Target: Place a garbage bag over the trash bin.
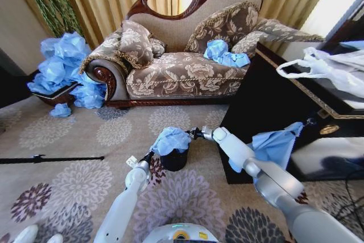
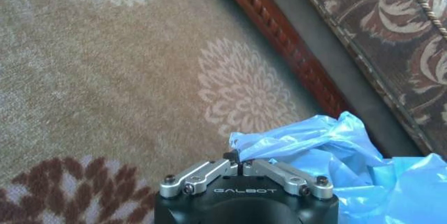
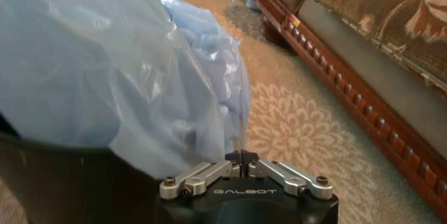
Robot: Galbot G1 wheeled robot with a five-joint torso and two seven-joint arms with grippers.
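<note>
On the patterned carpet (image 1: 85,135) in front of me stands the black trash bin (image 1: 174,159), with the light-blue garbage bag (image 1: 170,139) bunched over its top and hanging a little way down its sides. My 2 arms reach in from either side of it. My left gripper (image 1: 149,157) sits against the bin's left side, at the lower edge of the bag; from my left wrist its fingertips (image 2: 231,156) are pressed together, with the blue plastic lying right at the tips, though I cannot tell whether a fold is pinched between them. My right gripper (image 1: 191,134) is at the bag's right edge, near the bin's rim; from my right wrist its fingers (image 3: 242,155) are also drawn tight together, the bag draping just beside them over the dark wall of the bin, and whether they hold any plastic I cannot tell. Behind the bin is a floral sofa (image 1: 182,66) with a wooden base, and a heap of blue bags (image 1: 65,69) lies at its left end. A dark cabinet (image 1: 267,101) stands to my right.
</note>
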